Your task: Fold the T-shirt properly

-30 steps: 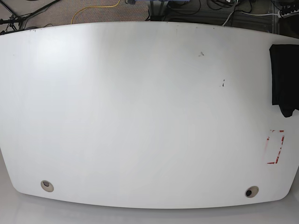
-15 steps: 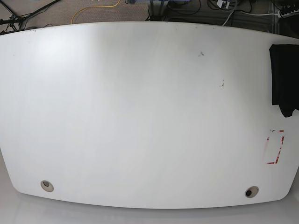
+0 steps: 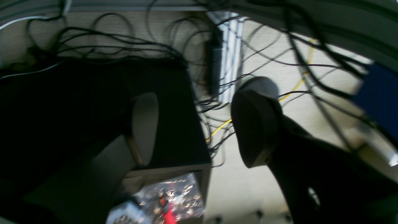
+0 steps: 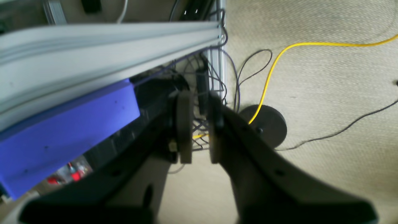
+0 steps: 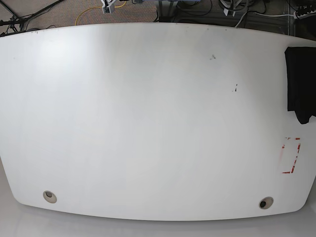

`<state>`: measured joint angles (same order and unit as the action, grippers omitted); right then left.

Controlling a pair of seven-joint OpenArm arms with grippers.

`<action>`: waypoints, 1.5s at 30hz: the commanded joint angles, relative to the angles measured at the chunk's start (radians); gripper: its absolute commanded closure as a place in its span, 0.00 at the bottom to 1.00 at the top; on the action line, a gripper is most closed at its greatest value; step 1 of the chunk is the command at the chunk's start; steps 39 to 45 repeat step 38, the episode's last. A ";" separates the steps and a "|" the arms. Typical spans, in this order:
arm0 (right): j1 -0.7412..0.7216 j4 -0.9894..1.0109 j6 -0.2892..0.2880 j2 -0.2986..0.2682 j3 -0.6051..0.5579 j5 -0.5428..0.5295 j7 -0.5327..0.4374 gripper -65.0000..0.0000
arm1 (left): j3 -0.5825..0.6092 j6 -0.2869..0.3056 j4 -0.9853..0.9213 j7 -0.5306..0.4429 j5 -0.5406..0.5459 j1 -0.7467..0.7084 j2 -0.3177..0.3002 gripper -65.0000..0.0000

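The T-shirt (image 5: 300,84) lies as a flat black bundle at the table's far right edge, partly cut off by the frame. Neither wrist view shows it. My left gripper (image 3: 199,127) hangs over the floor and a tangle of cables, open wide with nothing between its fingers (image 3: 255,124). My right gripper (image 4: 199,137) also points at the carpet beyond the table. Its pads (image 4: 185,124) stand almost together with only a thin slit between them, and they hold nothing. I cannot make out either arm with certainty in the base view.
The white table (image 5: 148,123) has a red tape rectangle (image 5: 291,155) near the right front and two cable holes (image 5: 49,196) (image 5: 266,203) along the front. A yellow cable (image 4: 273,71), a black round foot (image 4: 269,123) and a blue block (image 4: 62,133) are below the right gripper.
Small pale parts have come into view at the top edge of the base view, beyond the table's far side. The T-shirt has not moved.
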<state>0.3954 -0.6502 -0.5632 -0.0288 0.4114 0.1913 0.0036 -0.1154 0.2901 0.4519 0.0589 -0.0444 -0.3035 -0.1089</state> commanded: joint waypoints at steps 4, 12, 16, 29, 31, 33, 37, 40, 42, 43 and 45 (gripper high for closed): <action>-0.042 0.068 0.041 -0.006 0.002 0.040 -0.007 0.88 | 0.029 -0.061 -0.156 -0.037 -0.008 0.065 -0.010 0.43; -0.138 0.197 0.111 -0.010 0.002 0.099 -0.007 0.87 | 0.069 -0.148 -0.285 -0.037 -0.008 0.178 -0.007 0.43; -0.151 0.215 0.148 -0.010 0.002 0.106 -0.007 0.87 | 0.075 -0.150 -0.292 -0.034 -0.008 0.192 -0.005 0.43; -0.174 0.217 0.194 -0.009 0.002 0.109 -0.001 0.87 | 0.072 -0.150 -0.295 -0.034 -0.008 0.204 -0.005 0.43; -0.172 0.217 0.194 -0.009 0.002 0.109 -0.001 0.87 | 0.072 -0.150 -0.295 -0.034 -0.008 0.204 -0.005 0.43; -0.172 0.217 0.194 -0.009 0.002 0.109 -0.001 0.87 | 0.072 -0.150 -0.295 -0.034 -0.008 0.204 -0.005 0.43; -0.171 0.217 0.193 -0.009 0.002 0.109 -0.003 0.87 | 0.072 -0.150 -0.295 -0.034 -0.008 0.204 -0.004 0.43; -0.171 0.217 0.193 -0.009 0.002 0.109 -0.003 0.87 | 0.072 -0.150 -0.293 -0.035 -0.008 0.204 -0.002 0.43; -0.171 0.217 0.193 -0.009 0.002 0.109 -0.003 0.87 | 0.072 -0.150 -0.293 -0.035 -0.008 0.204 -0.002 0.43; -0.171 0.217 0.193 -0.009 0.002 0.109 -0.003 0.87 | 0.072 -0.150 -0.293 -0.035 -0.008 0.204 -0.002 0.43; -0.171 0.217 0.193 -0.009 0.002 0.109 -0.003 0.87 | 0.072 -0.150 -0.293 -0.035 -0.008 0.204 -0.002 0.43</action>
